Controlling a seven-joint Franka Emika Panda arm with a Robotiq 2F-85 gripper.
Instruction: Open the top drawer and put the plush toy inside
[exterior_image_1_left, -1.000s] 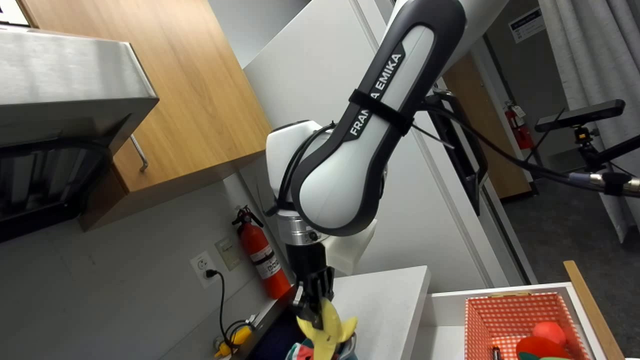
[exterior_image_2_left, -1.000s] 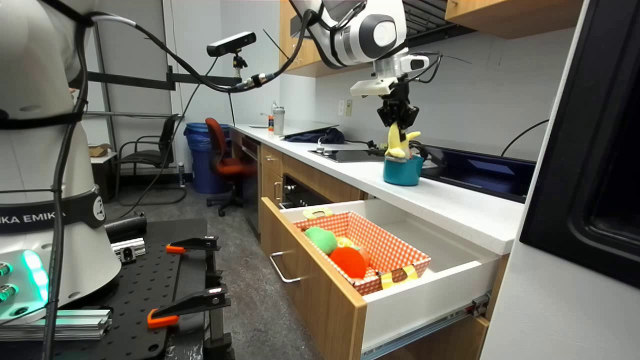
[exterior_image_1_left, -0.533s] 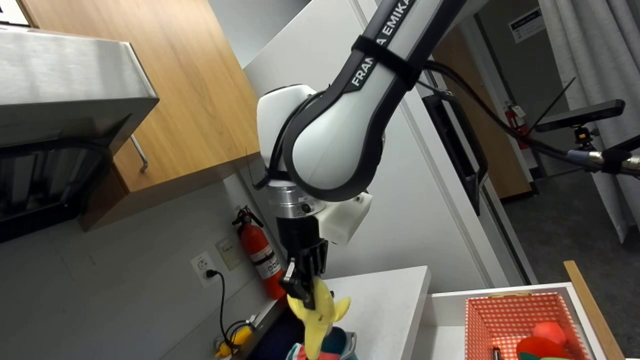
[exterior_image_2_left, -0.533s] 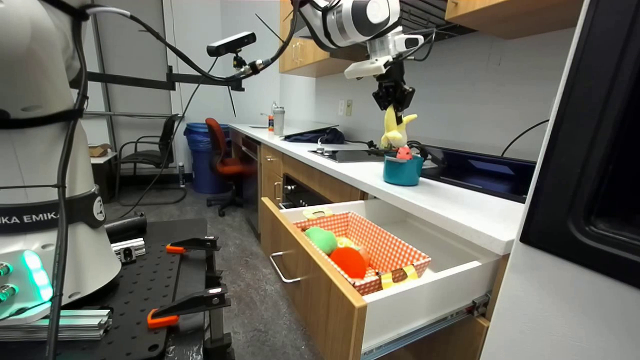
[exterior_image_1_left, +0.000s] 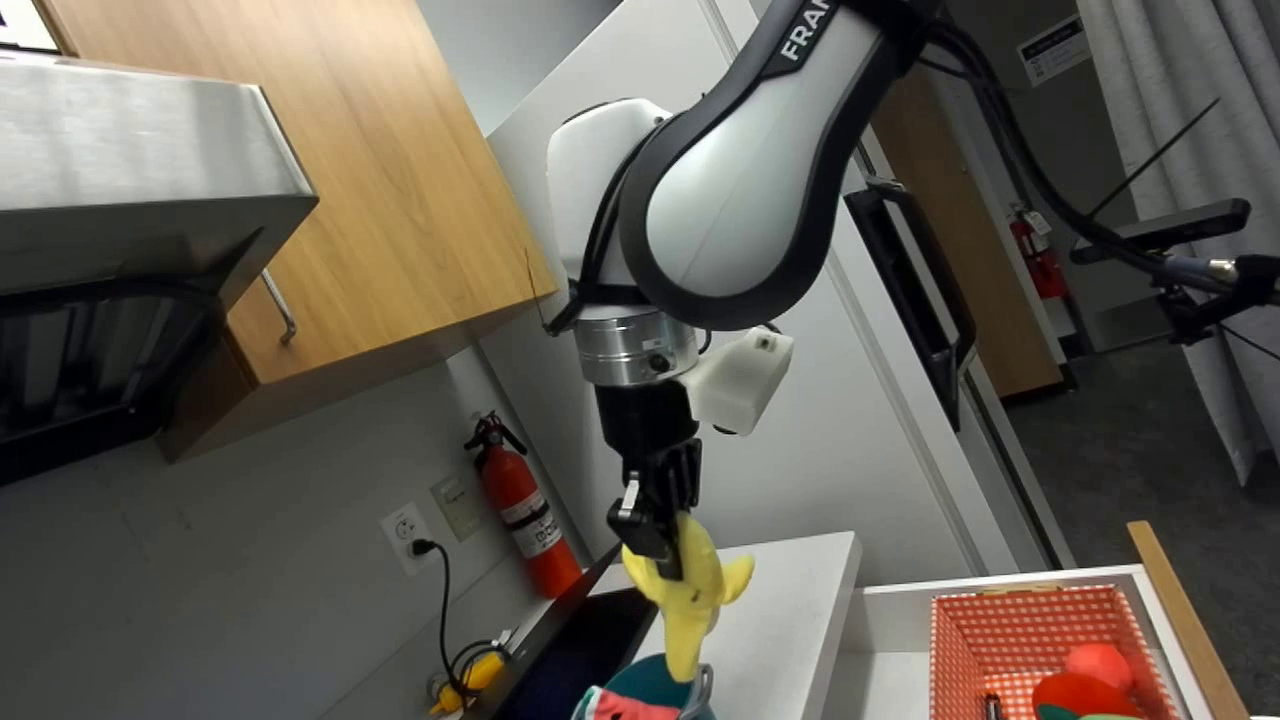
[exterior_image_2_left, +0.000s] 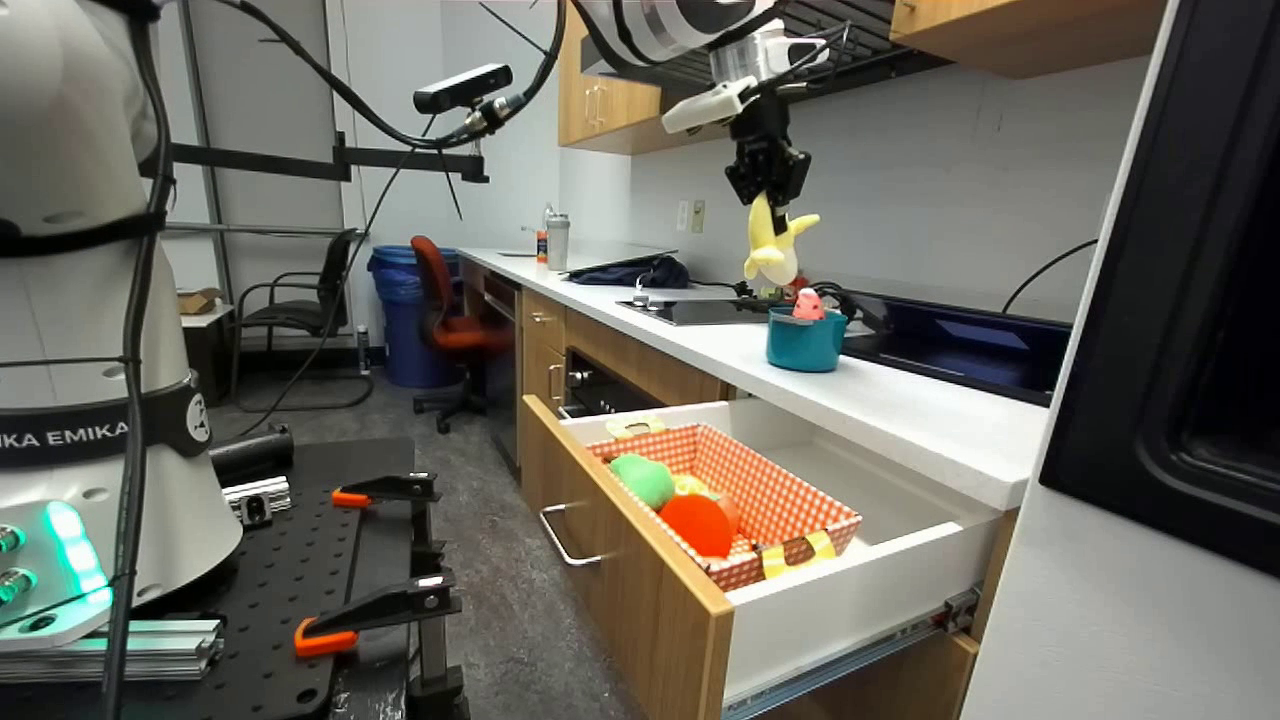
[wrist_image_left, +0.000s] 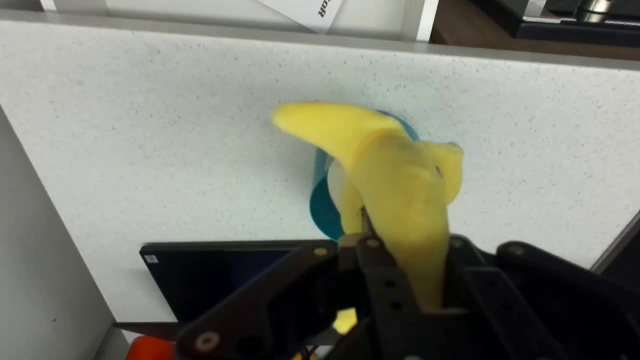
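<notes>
One arm (exterior_image_1_left: 745, 200) lettered "FRAN", its base (exterior_image_2_left: 180, 530) "KA EMIKA", both words cut off. Yellow plush toy (exterior_image_1_left: 690, 605) pinched by the gripper (wrist_image_left: 414, 250) above the speckled white tabletop (wrist_image_left: 175, 165), near a teal pot (exterior_image_2_left: 805, 345). Top drawer (exterior_image_2_left: 640, 580) seen open; fire extinguisher (exterior_image_1_left: 525, 515) noted behind.

In the wrist view the plush toy (wrist_image_left: 400, 175) hides most of the pot (wrist_image_left: 324, 215), and the toy's near end, blurred, is lost between the dark fingers (wrist_image_left: 386, 292) of the gripper (wrist_image_left: 414, 247). A white printed sheet (wrist_image_left: 310, 12) runs past the top edge, its lettering cut short. In an exterior view the bottom edge crops the drawer (exterior_image_1_left: 885, 675), the red-checked basket (exterior_image_1_left: 1020, 625) and the pot; a small dark item (exterior_image_1_left: 992, 706) in the basket shows too little to name. In an exterior view the pot's wall hides the lower part of a pink thing (exterior_image_2_left: 808, 304), and the top edge cuts off the arm (exterior_image_2_left: 690, 25).
</notes>
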